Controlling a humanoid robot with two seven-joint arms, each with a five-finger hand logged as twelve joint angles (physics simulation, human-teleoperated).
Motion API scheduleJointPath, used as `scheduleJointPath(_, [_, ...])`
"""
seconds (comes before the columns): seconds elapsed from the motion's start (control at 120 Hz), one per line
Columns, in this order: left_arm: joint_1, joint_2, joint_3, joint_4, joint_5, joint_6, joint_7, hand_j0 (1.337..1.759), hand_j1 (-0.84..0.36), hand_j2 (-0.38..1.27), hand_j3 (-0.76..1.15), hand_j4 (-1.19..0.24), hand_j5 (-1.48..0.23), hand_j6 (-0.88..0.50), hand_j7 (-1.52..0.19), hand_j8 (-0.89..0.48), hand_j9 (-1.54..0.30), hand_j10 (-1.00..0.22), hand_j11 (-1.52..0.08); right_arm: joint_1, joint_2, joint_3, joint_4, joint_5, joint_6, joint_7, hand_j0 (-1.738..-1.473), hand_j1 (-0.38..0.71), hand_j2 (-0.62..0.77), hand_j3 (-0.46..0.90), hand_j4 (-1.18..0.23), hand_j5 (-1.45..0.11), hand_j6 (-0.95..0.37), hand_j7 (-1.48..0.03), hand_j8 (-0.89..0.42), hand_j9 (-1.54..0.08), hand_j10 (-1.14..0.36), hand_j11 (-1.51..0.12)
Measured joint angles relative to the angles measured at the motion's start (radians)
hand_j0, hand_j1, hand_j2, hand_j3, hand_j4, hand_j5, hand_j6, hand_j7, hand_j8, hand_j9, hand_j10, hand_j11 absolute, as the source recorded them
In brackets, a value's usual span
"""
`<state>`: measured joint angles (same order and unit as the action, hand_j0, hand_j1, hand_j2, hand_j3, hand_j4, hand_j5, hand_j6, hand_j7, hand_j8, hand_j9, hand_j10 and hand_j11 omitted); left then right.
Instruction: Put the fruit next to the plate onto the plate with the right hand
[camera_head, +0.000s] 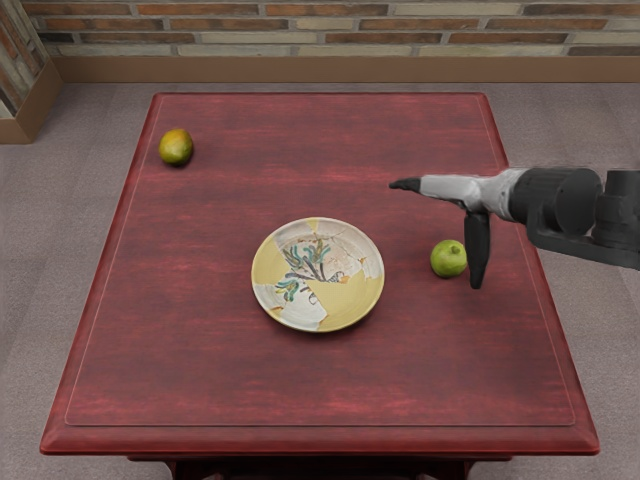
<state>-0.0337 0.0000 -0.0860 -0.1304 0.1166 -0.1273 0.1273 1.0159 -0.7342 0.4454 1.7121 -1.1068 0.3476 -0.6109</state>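
Worktop (200, 350): dark red, rectangular, with a raised border. Plate (362, 300): round, yellow and white with a painted plant motif, lying flat near the middle of the worktop, nothing on it. Fruit (448, 258): green, round, resting on the worktop just beside the plate on the side toward the right edge, with a narrow strip of bare surface between the two. Second fruit (176, 147): yellow-green, near the far left corner, well apart from the plate. Right hand (470, 195): its arm enters from the right edge and hangs above the worktop on the far side of the green fruit. The fingers (408, 184) are stretched out straight, pointing toward the left edge. The thumb (478, 250) hangs downward, its tip just beside the fruit on the right-edge side; contact cannot be confirmed from this angle. The hand is spread wide and holds nothing. The fruit is not on the plate.
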Motion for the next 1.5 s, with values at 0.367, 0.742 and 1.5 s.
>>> scheduleJointPath(0.367, [0.0,0.0,0.0,0.0,0.0,0.0,0.0,1.658,0.34,0.0,0.0,-0.01,-0.01,-0.01,-0.01,-0.01,-0.01,-0.01,-0.01,-0.069,0.0,0.006,0.006,-0.054,-0.011,0.0,-1.658,-0.17,-0.03,0.0,-0.15,-0.2,-0.16,-0.2,-0.15,-0.2,-0.15,-0.2])
scheduleJointPath(0.742, [0.0,0.0,0.0,0.0,0.0,0.0,0.0,1.658,0.34,0.0,0.0,-0.01,-0.01,-0.01,-0.01,-0.01,-0.01,-0.01,-0.01,-0.124,0.061,0.001,-0.041,-0.187,-0.125,0.0,-1.658,0.0,-0.06,0.0,-0.3,-0.38,-0.3,-0.38,-0.3,-0.38,-0.3,-0.38])
scheduleJointPath(1.5, [0.0,0.0,0.0,0.0,0.0,0.0,0.0,1.658,0.34,0.0,0.0,-0.01,-0.01,-0.01,-0.01,-0.01,-0.01,-0.01,-0.01,-0.212,0.052,0.001,-0.053,-0.249,-0.163,0.0,-1.658,-0.01,-0.05,0.0,-0.29,-0.37,-0.29,-0.37,-0.29,-0.37,-0.29,-0.37])
